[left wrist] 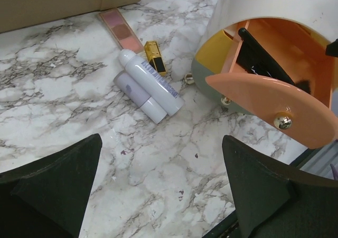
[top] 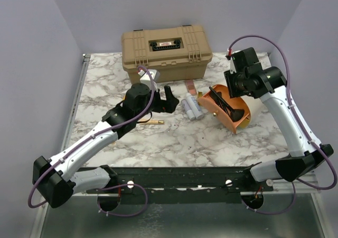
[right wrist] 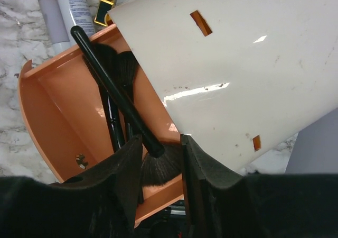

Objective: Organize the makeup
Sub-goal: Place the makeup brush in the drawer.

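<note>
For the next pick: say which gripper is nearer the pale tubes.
Left. The left gripper hangs just left of the pale tubes; the right gripper is farther off, at the round organizer.

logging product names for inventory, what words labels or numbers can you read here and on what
No text here is readable.
Lid label on the tan case: reddish print, too small to read.
White tube: blue print down its side, too blurred to read.

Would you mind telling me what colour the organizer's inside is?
Orange. The inside of the organizer shows best in the right wrist view.
</note>
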{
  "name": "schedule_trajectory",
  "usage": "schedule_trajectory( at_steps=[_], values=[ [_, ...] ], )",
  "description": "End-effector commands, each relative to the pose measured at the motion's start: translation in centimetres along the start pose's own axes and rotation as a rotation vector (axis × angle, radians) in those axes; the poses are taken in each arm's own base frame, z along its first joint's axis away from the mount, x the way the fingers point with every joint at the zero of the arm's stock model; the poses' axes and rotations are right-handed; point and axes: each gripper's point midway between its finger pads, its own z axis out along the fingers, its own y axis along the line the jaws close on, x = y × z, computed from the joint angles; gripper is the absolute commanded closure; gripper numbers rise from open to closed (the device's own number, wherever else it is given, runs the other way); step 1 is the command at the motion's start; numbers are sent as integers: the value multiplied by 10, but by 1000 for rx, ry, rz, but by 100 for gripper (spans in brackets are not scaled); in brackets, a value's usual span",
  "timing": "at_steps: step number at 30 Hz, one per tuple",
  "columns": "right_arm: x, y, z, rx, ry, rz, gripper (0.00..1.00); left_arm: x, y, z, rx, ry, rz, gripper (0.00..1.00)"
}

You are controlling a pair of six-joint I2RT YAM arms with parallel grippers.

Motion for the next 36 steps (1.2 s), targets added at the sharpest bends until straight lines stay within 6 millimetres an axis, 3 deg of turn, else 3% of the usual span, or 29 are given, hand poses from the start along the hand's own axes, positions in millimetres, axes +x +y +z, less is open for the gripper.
schedule_trajectory(
  at_steps=[1,8,14,16,29,36],
  values=[
    [-4,-7,-11,18,-27,16,61,-8,-18,3,81,-8,1,3],
    [-14,-1,-16,-15,-68,47,61,-12,-38,14,174,1,0,4],
    [-39,56,-12,-315,-145,95,63,-7,-57,32,255,52,-11,6],
    [-42,62,-3,-336,-147,105,63,-4,-58,31,261,61,-17,6],
    [-13,64,56,-266,-56,52,61,3,-45,15,221,34,-39,7],
    [-7,46,77,-147,-55,32,58,1,-44,12,218,24,-42,7]
  ],
)
